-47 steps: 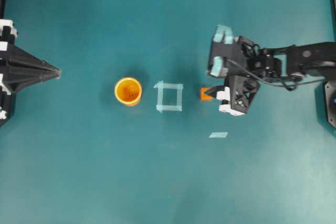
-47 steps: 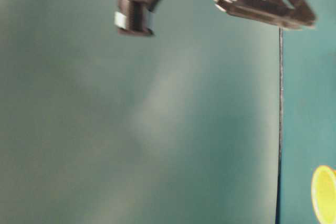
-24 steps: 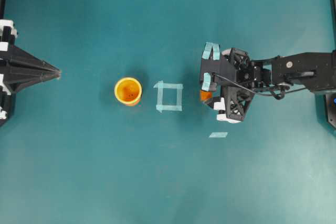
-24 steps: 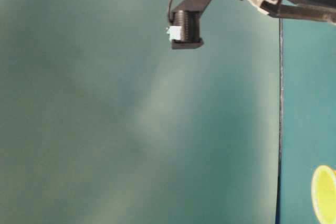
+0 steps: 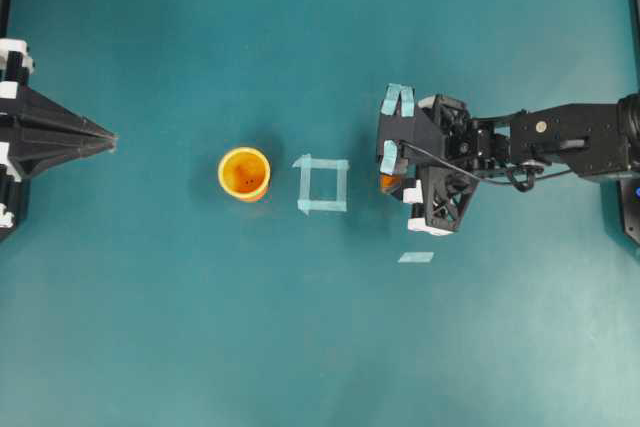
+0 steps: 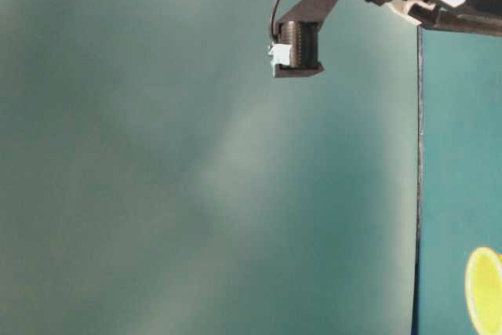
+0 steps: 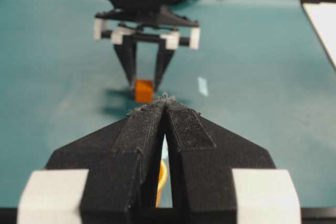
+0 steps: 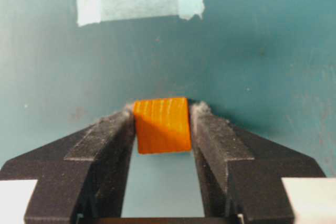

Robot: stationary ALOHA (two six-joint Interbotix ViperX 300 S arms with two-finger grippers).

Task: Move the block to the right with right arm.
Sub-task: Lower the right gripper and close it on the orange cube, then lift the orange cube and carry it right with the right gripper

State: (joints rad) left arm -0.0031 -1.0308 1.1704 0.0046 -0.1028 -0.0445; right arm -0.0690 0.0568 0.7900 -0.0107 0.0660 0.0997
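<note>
The block (image 8: 161, 124), a small orange cube, rests on the teal table between the two black fingers of my right gripper (image 8: 161, 110); both pads touch its sides. From overhead only a sliver of the block (image 5: 388, 183) shows under the right gripper (image 5: 398, 183), just right of the tape square. In the left wrist view the block (image 7: 143, 91) sits between the right gripper's lowered fingers. My left gripper (image 5: 108, 137) rests shut at the far left edge, its tips (image 7: 166, 99) together, well away from the block.
An orange cup (image 5: 245, 174) stands left of a pale tape square (image 5: 322, 185). A short tape strip (image 5: 416, 257) lies on the table below the right gripper. The cup's rim (image 6: 485, 289) shows at the lower right of the table-level view.
The right gripper moved left and down over the block, and its fingers closed in from wide open until they met the block's sides. The left arm stayed still.
</note>
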